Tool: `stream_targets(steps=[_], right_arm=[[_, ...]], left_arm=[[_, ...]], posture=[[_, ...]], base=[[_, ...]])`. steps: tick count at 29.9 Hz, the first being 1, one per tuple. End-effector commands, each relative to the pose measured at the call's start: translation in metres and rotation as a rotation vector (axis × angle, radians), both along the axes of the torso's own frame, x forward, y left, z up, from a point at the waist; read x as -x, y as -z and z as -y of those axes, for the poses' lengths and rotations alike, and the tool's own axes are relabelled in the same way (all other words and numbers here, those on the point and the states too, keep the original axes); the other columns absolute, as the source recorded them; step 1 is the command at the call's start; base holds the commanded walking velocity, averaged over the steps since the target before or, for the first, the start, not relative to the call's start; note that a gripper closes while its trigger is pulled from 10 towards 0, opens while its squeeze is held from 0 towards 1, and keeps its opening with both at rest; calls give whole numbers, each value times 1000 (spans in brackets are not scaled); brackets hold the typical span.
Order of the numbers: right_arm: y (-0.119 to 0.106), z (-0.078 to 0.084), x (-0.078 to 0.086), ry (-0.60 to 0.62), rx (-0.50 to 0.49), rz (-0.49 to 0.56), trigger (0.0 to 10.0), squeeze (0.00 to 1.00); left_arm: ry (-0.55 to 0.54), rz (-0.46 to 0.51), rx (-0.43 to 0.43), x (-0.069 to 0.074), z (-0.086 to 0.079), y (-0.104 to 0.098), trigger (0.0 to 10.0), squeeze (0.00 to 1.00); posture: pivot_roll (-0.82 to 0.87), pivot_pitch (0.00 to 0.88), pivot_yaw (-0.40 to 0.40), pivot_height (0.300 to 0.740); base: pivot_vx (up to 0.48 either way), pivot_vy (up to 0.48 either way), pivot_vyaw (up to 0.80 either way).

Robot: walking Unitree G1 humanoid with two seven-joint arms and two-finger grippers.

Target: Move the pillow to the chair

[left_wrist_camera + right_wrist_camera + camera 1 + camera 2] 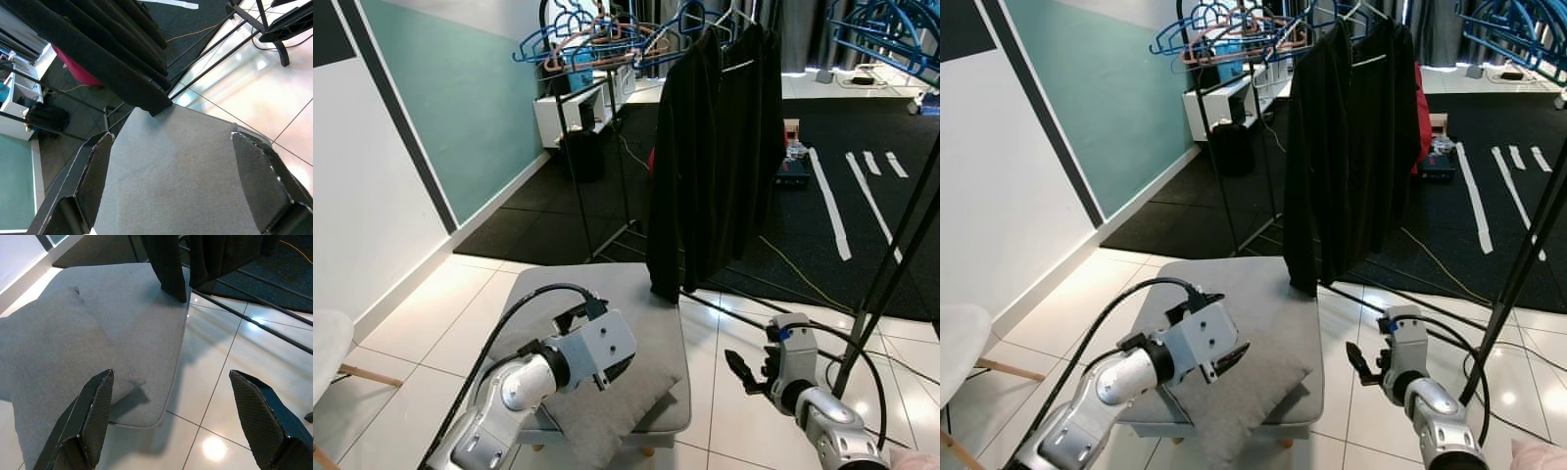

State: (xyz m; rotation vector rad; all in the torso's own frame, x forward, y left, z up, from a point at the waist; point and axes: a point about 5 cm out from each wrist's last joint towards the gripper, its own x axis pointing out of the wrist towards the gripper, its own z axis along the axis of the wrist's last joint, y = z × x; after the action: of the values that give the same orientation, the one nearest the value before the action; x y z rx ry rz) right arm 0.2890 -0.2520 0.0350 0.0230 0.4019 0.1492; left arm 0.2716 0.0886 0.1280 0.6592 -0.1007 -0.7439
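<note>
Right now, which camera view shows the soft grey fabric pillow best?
The right wrist view shows the soft grey fabric pillow best: its dimple, edges and a corner overhanging the grey seat are plain. In the eye views the left claw covers part of it. The left wrist view shows grey fabric too close to tell apart.

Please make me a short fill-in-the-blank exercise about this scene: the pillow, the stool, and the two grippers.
1. The soft grey fabric pillow lies on the grey padded ____.
2. The left gripper, its jaws open, hovers above the ____.
3. The right gripper hovers over the white tiled ____, beside the stool.
4. The long black coat hangs from the metal clothes ____.

Missing words: stool; pillow; floor; rack
</note>
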Motion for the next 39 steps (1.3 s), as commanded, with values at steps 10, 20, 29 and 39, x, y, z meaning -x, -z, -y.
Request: stream_targets(steps=[10, 20, 29, 39], right_arm=[[2, -6, -1, -17, -3, 0, 10000, 0], [1, -6, -1, -10, -3, 3, 10000, 0], [1, -3, -1, -1, -3, 8, 10000, 0], [0, -4, -2, -6, -2, 10, 10000, 0]], left_arm=[[-9, -11, -19, 0, -6, 3, 10000, 0], [-11, -13, -20, 0, -8, 3, 10000, 0], [-11, -13, -19, 0, -9, 4, 10000, 0], [-9, -12, -18, 0, -7, 3, 10000, 0]], posture=[[-147, 12, 75, 739], [-143, 6, 74, 739], [-148, 5, 73, 739], [-139, 16, 66, 739]], base=[[0, 0, 0], [0, 0, 0], [0, 0, 0], [0, 0, 0]])
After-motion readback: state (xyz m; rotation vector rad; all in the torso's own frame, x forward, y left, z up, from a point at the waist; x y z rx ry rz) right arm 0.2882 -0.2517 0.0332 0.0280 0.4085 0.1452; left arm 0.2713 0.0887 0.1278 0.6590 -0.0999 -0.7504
